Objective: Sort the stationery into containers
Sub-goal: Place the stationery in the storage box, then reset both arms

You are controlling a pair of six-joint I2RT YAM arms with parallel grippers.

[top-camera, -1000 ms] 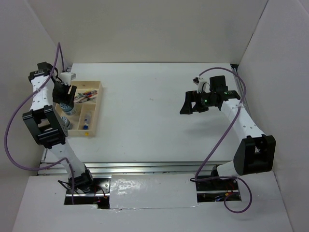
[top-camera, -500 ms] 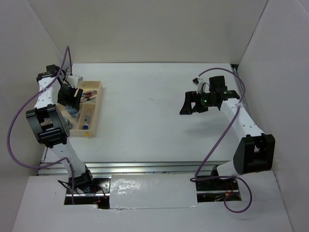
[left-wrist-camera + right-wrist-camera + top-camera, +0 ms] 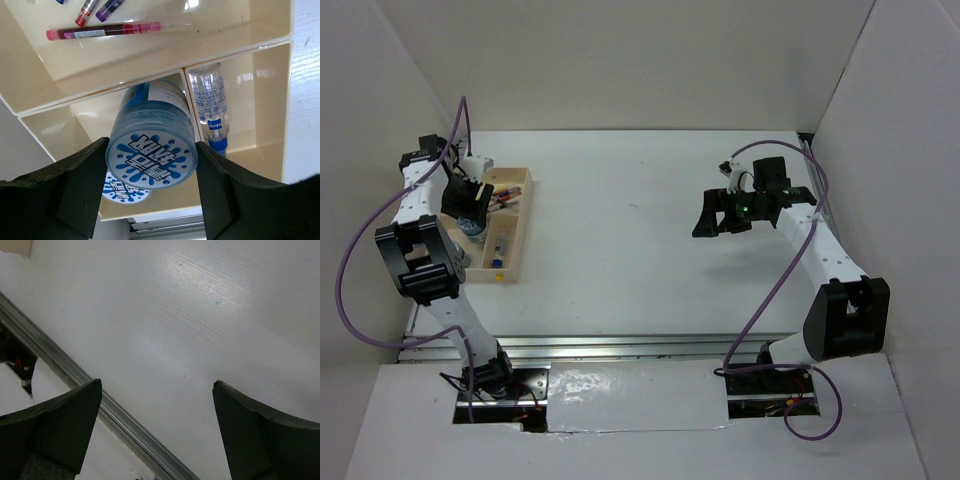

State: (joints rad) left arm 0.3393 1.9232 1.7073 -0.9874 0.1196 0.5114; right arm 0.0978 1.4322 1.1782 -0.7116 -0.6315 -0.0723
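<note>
My left gripper [image 3: 151,150] has shifted slightly over the tray [image 3: 240,30] | clamps a blue-and-white jar [image 3: 150,125] | my right gripper [image 3: 156,384] gapes wide, empty.

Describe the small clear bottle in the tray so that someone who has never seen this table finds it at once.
Go to the cream plastic tray at the left side of the table. In its narrow compartment next to the blue-and-white jar, the clear bottle lies alone on its side. Unlike the pens and the jar, it is see-through with a blue cap.
</note>
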